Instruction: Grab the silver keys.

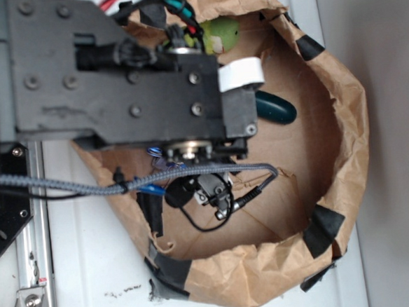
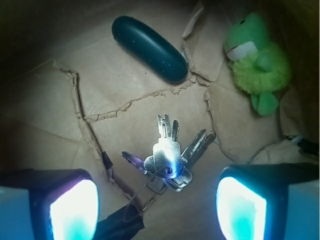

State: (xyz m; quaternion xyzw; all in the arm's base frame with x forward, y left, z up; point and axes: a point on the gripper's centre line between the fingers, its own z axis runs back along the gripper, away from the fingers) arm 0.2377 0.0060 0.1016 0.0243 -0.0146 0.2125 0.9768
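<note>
Gripper spread wide, holding nothing, lit finger pads at lower corners of wrist view. Bunch of shiny silver metal keys fanned on torn brown paper, between fingers, slightly ahead. Dark teal oblong capsule farther ahead, left. Fuzzy green plush toy ahead right. No legible writing.
</note>
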